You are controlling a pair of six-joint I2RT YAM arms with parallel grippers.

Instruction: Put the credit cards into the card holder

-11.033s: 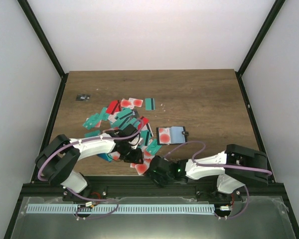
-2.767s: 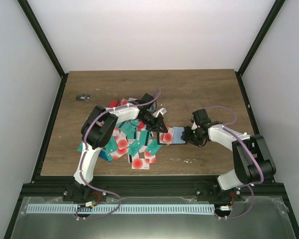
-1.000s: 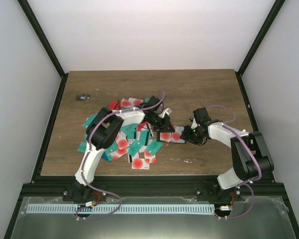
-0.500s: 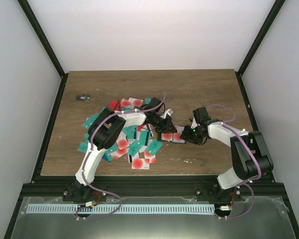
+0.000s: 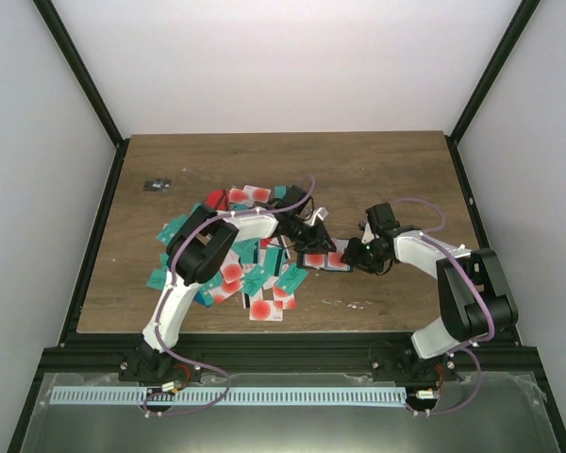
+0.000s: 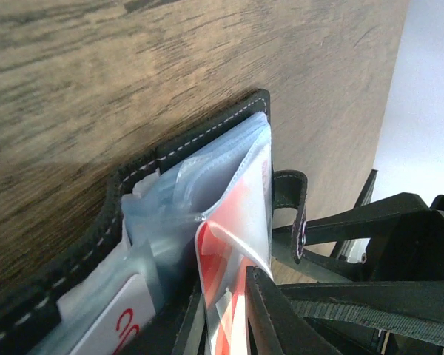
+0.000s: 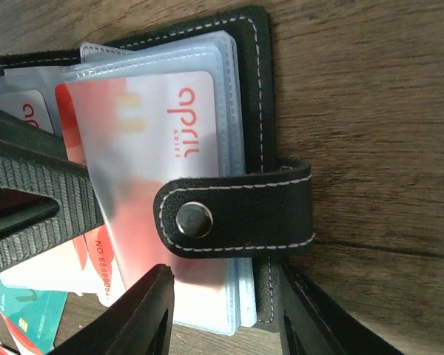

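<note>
Top view: the small black stitched folding card holder [image 5: 323, 258] is lying open on the brown wooden desk [image 5: 396, 170], just right of the scattered heap of teal, red and white red-circle credit cards [image 5: 250, 274]. Both arms are reaching in over it — the left gripper [image 5: 311, 236] from the heap side, the right gripper [image 5: 352, 253] from the right.

Right wrist view: the right gripper's jaws are standing apart, straddling the black snap tab [image 7: 237, 214], which is lying across the clear plastic sleeves [image 7: 229, 81]. We are seeing nothing clamped. A white card with red print [image 7: 148, 118] is sitting inside the top sleeve.

Left wrist view: the left gripper's fingers are standing nearly together with a red-and-white card [image 6: 223, 259] between them, its upper end under a sleeve — we cannot tell whether they are pinching it or only flanking it.
</note>
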